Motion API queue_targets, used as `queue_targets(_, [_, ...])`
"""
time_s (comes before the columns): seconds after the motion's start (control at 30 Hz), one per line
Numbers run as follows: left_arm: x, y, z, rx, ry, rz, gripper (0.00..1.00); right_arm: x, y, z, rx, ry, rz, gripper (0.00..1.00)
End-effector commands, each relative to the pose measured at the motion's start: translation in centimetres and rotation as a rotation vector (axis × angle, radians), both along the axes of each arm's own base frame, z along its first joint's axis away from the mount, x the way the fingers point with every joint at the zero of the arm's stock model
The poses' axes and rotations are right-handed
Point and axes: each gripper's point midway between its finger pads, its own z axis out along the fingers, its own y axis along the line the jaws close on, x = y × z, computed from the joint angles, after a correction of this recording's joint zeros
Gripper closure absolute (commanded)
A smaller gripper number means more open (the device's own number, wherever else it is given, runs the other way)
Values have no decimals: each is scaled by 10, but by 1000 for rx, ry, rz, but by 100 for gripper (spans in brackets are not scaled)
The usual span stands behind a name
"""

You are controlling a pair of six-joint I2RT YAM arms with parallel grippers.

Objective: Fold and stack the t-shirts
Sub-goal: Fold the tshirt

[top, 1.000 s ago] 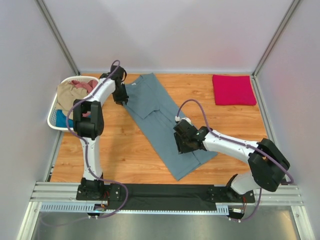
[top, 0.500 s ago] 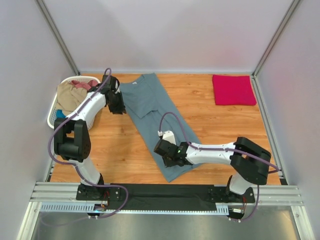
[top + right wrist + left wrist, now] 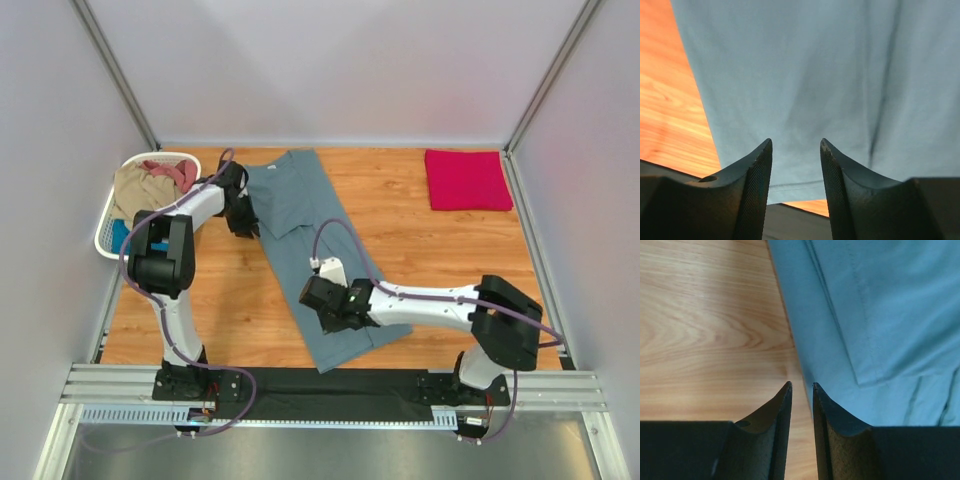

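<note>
A slate grey-blue t-shirt (image 3: 300, 200) lies folded lengthwise, slanting from the back of the wooden table to its near edge. My left gripper (image 3: 243, 222) hovers at the shirt's upper left edge. In the left wrist view that gripper (image 3: 801, 385) is open by a narrow gap that shows bare wood, with the shirt (image 3: 880, 315) just to its right. My right gripper (image 3: 322, 316) is over the shirt's lower part. It (image 3: 796, 141) is open above the fabric (image 3: 815, 65) near the hem, holding nothing. A crimson-pink t-shirt (image 3: 467, 180) lies folded at the back right.
A white slatted laundry basket (image 3: 105, 228) at the left wall holds crumpled tan (image 3: 140, 190), dusty-pink (image 3: 172, 172) and bright-blue (image 3: 122, 236) shirts. White walls enclose three sides. A black strip (image 3: 330, 382) and metal rails run along the near edge.
My right gripper has swept left and nearer, and the grey-blue shirt's lower end has swung left with it, so the shirt lies straighter. My left arm has shifted slightly along the shirt's upper edge.
</note>
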Motion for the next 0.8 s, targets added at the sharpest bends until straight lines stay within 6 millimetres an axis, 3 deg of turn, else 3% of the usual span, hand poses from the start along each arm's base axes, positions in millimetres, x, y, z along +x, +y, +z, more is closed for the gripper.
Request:
queue_targets(0.0, [11,-9,-6,-52,-13,21,69,42,-15,39,66,-72,-32,55])
queue_targets(0.23, [32,-8,-14,-25,-53,5,69,72,-54,57,118,-97,-68,53])
queue_targets(0.4, [32,3,-23,45,-1,25,70,76,-70,52,104,-90,-94,53])
queue_targets(0.6, [36,17,-20,121,9,74,92,84,-74,54,112,-94,-118,53])
queue_targets(0.77, [51,34,-17,198,22,81,100,96,-85,49,113,-43,-201,53])
